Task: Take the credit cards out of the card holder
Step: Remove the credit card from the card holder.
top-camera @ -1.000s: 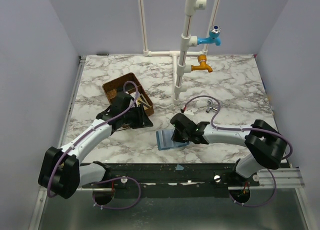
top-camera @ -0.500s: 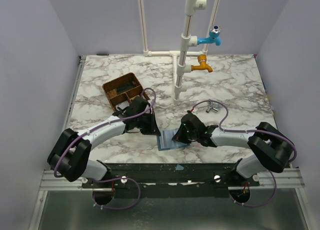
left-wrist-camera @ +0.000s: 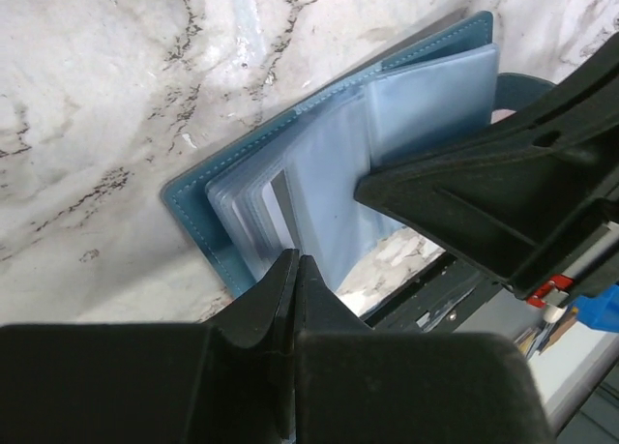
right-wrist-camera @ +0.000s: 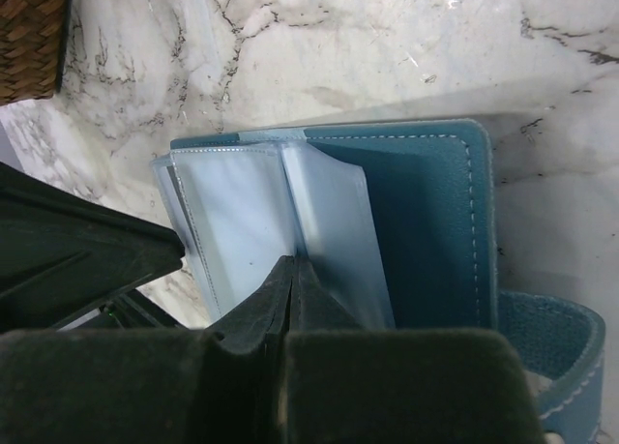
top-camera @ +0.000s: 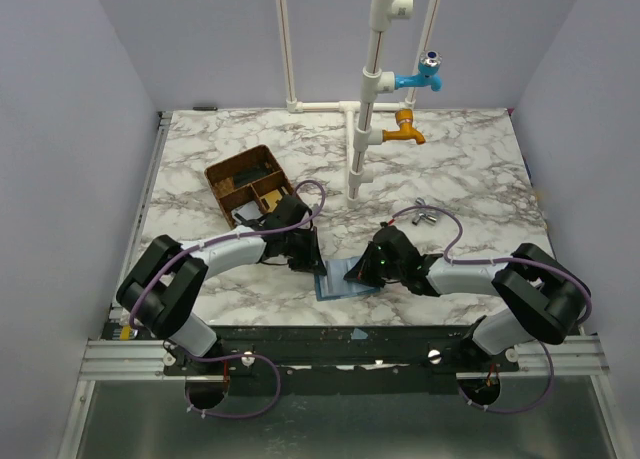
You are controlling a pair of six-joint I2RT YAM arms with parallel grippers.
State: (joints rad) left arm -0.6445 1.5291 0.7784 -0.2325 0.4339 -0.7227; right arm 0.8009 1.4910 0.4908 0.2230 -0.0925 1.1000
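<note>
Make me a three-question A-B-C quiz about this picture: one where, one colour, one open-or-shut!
1. Where is the card holder? A in the brown tray; B on the table between the left gripper and right gripper; C on the pipe.
2. Its cover is: A blue; B red; C green.
3. The left gripper's fingers are: A spread wide; B missing; C shut.
Answers: B, it lies between both grippers; A, its stitched cover is blue; C, they press together.
</note>
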